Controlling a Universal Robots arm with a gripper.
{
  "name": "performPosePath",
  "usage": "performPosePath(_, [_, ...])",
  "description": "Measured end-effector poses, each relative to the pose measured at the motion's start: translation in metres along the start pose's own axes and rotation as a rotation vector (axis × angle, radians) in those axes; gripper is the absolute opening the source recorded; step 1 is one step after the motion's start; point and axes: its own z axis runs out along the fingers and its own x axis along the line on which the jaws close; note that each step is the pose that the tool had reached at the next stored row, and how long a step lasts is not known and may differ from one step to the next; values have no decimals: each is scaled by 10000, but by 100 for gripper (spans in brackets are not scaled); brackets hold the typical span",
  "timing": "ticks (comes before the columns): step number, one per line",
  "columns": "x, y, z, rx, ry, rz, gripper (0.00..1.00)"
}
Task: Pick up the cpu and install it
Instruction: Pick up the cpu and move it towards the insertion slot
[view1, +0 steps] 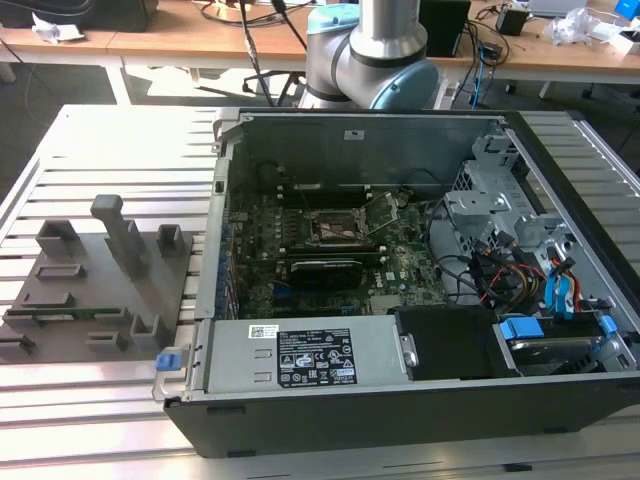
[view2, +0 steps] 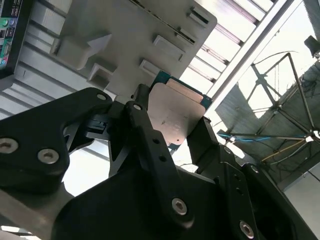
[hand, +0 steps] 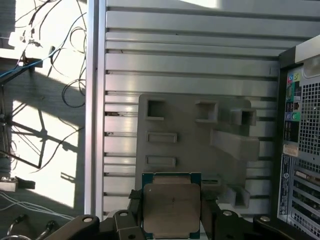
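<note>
The cpu (hand: 171, 210) (view2: 175, 117), a flat square chip with a pale metal top and a teal rim, sits between my gripper's (hand: 171, 216) (view2: 172, 131) black fingers (hand: 134, 201) (view2: 145, 127). One finger presses on each side of the chip. It hangs well above the grey holder tray (hand: 190, 150) (view2: 125, 30) (view1: 100, 285) on the slatted table. In the exterior view, the black socket frame (view1: 340, 228) lies in the middle of the motherboard inside the open computer case (view1: 400, 400), its metal lid (view1: 388, 205) tilted up.
The case holds a power supply (view1: 310, 355), a long black card (view1: 325, 268), a drive cage (view1: 490, 215) and loose cables (view1: 555, 285). The arm's base (view1: 375, 50) stands behind the case. The case's rear panel (hand: 300, 150) borders the tray. The table edge (hand: 95, 100) drops to a floor with wires.
</note>
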Motion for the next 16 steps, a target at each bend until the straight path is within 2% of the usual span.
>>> performPosePath(6, [-1,-1,-1,-14,2,0,55])
performPosePath(8, [-26,-2,-1,-14,2,-3,55])
performPosePath(16, [-320,-10,8,-14,2,1,55])
